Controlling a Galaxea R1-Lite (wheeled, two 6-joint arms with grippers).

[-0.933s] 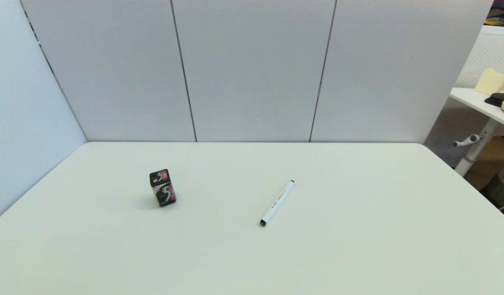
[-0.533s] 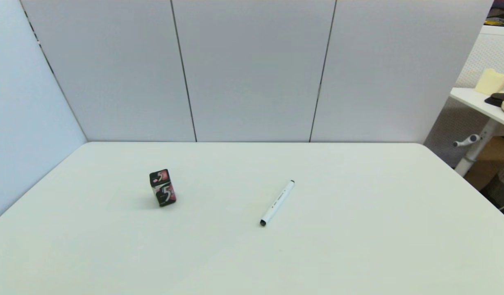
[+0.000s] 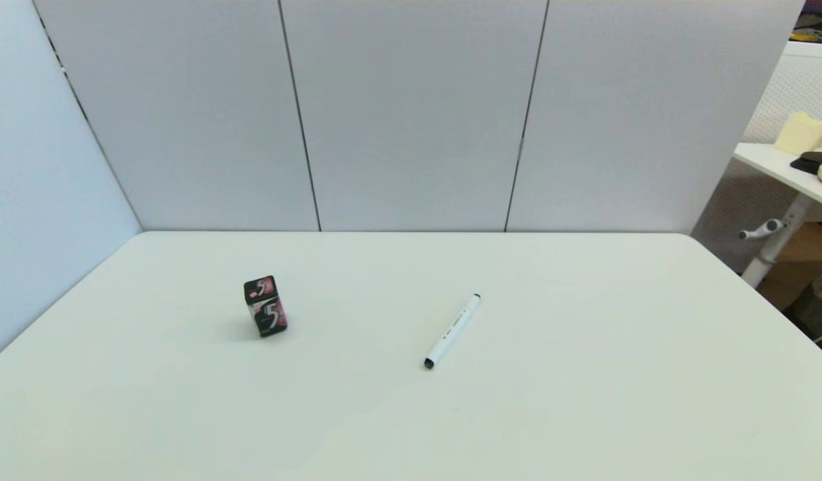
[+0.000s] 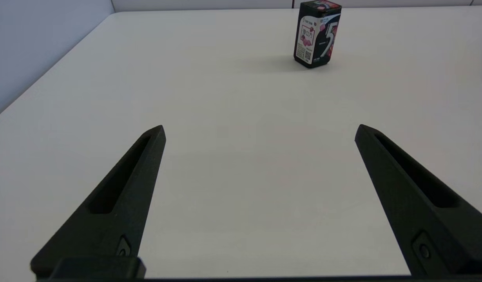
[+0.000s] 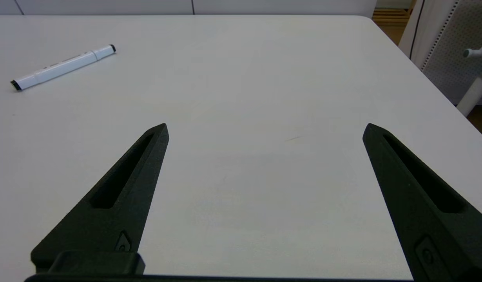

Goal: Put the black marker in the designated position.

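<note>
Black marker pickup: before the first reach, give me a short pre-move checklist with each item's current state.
1. Black marker lies flat on the white table, nothing on or against it: ok.
2. Target box with the white 5 stands upright, well apart from the marker on the robot's left: ok.
3. Right tool is open and empty, low over the table, with the marker ahead of it and off to one side: ok.
4. Left tool is open and empty, with the box ahead of it: ok.
5. Neither arm shows in the head view, so nothing lies between marker and box: ok.
6. Exact spot at the box where the marker belongs: cannot tell.
</note>
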